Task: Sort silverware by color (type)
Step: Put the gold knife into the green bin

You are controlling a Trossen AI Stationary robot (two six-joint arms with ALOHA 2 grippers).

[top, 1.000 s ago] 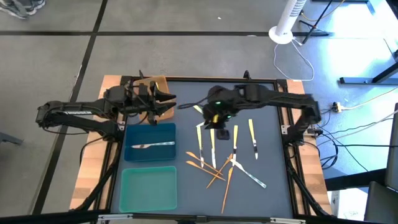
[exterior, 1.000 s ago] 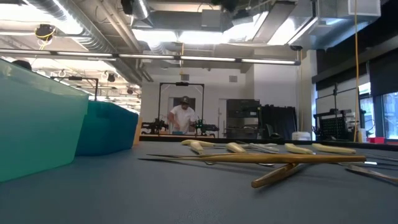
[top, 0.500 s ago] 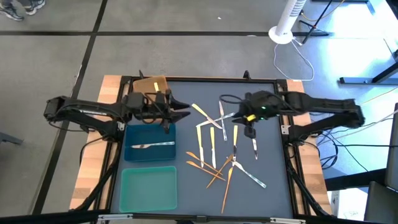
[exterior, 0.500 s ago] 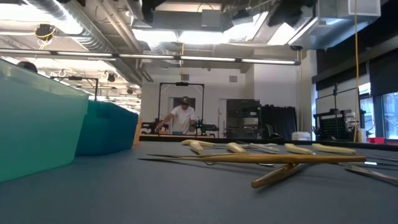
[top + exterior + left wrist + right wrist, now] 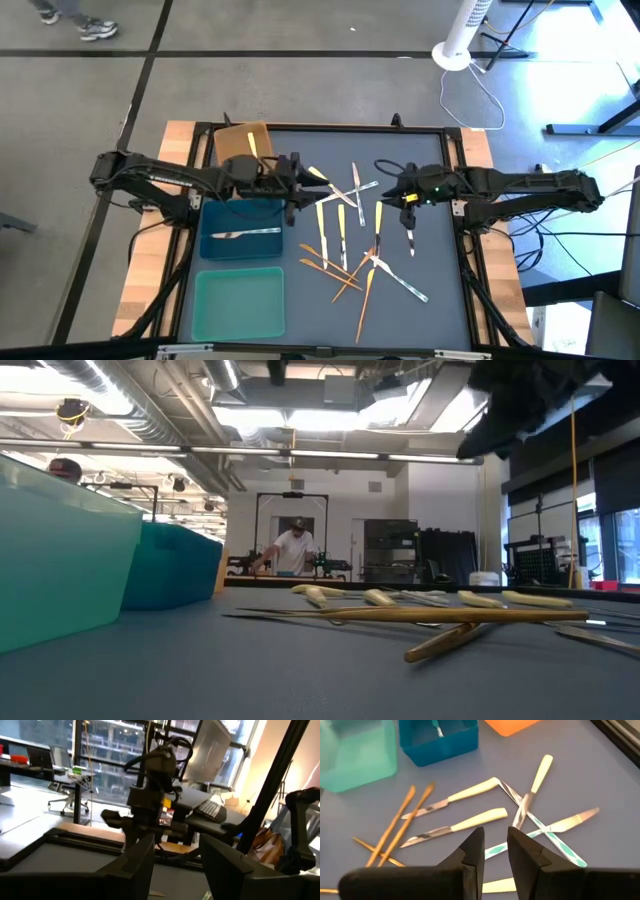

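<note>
Silverware (image 5: 345, 235): most pieces lie loose in a pile on the grey mat, not yet sorted.
Blue tray (image 5: 215, 212): holds one silver piece, so silver ones likely go here.
Teal tray (image 5: 239, 300): nothing inside.
Left gripper (image 5: 298, 190): fingers spread apart, holding nothing, at the blue tray's edge near the pile.
Right gripper (image 5: 495, 851): fingers close together with a small gap, holding nothing, above the yellow-handled knives (image 5: 470, 822), maybe picking one.
</note>
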